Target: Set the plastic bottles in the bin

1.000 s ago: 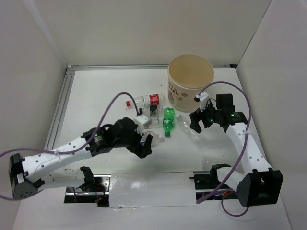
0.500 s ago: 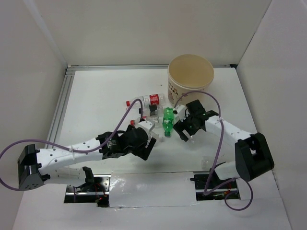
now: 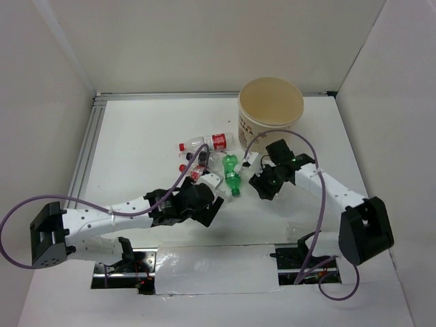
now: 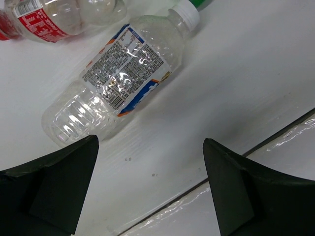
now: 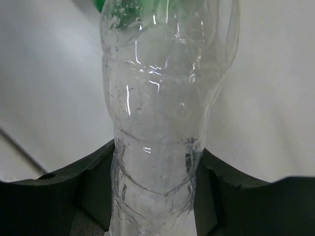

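— Edges first: what hemmed the arms in?

— Plain white walls (image 3: 41, 102) stood at the left, back and right of the flat white table (image 3: 136, 136). A grey aluminium rail (image 3: 85, 153) ran along its left and back edges. The large round beige tub (image 3: 259, 129) sat at the back right, close to the rail. A broad stretch of bare tabletop lay left of it, between the rail and the bottles.

— Where were the bottles?

— Bunched mid-table, in front and left of the tub. A clear bottle with a red cap and red label (image 3: 208, 142) lay farthest back. A small green plastic bottle (image 3: 233, 178) lay tilted just in front of it.

— And the grippers?

— The left gripper (image 4: 150, 145) had its fingers spread wide and gripped nothing. A clear bottle with a blue-and-white label and white cap (image 4: 125, 81) lay flat beyond its fingertips, untouched. The right gripper (image 5: 157, 162) had its fingers pressed against both sides of a clear crumpled plastic bottle (image 5: 162, 73), just right of the green one.

— What differed from a second before?

— The right arm had been out nearer the right wall with its jaws wide apart. It had since swung in toward the green bottle and closed. The left arm had dropped flatter, though its gripper sat in much the same spot. The green bottle had tipped slightly leftward.
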